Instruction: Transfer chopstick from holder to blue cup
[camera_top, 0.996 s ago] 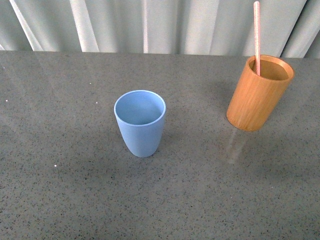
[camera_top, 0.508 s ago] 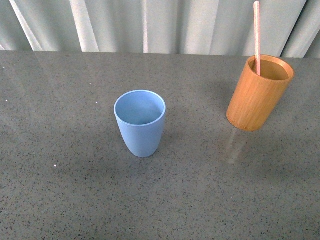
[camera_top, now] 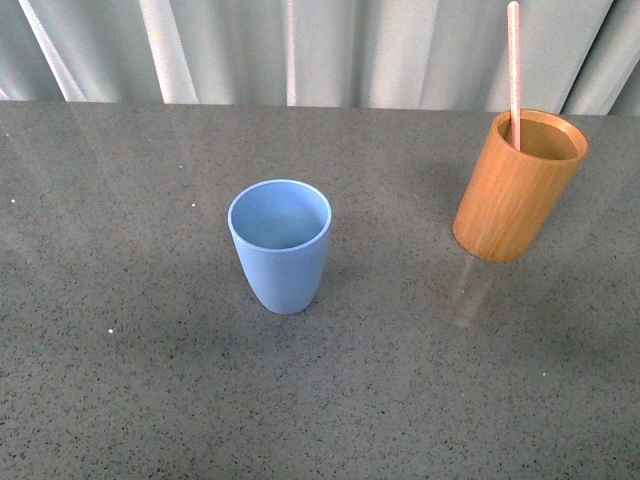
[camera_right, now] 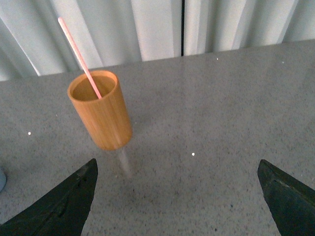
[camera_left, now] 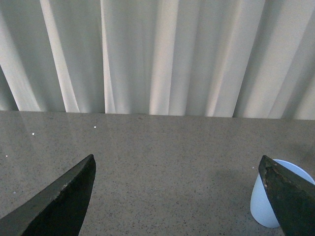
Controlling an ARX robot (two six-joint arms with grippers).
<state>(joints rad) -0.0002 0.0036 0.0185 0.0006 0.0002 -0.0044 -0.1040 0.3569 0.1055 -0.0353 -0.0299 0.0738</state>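
One pale pink chopstick (camera_top: 514,70) stands in the orange-brown wooden holder (camera_top: 516,190) at the right of the grey table; its top rises well above the rim. The light blue cup (camera_top: 281,245) stands empty and upright near the table's middle. Neither arm shows in the front view. In the left wrist view my left gripper (camera_left: 177,164) is open over bare table, with the blue cup (camera_left: 268,201) partly behind one fingertip. In the right wrist view my right gripper (camera_right: 175,167) is open, and the holder (camera_right: 102,113) with the chopstick (camera_right: 78,56) stands ahead of one finger, apart from it.
The speckled grey table (camera_top: 130,380) stretches back to a pale pleated curtain (camera_top: 300,50). Only the cup and the holder stand on it, roughly a cup's width or two apart.
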